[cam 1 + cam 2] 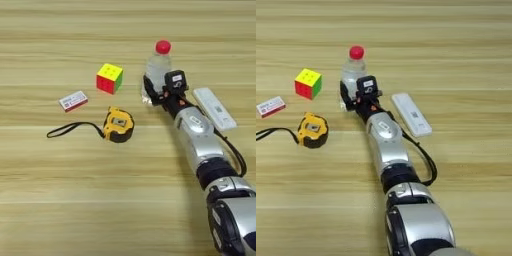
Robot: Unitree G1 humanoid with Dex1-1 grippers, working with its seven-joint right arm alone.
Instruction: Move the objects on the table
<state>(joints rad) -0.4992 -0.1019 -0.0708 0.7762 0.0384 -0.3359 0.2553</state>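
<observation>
- Light wooden table (60, 200) fills the view.
- Silver forearm (200, 137) reaches diagonally up-left from the bottom right.
- Gripper (159, 90) fingers straddle the water bottle (159, 67) base (contact unclear).
- White remote (214, 108) lies just right; tape measure (118, 124) left.

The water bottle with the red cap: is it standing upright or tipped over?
Upright. The water bottle stands on the table with its red cap on top; the right gripper is at its base.
</observation>
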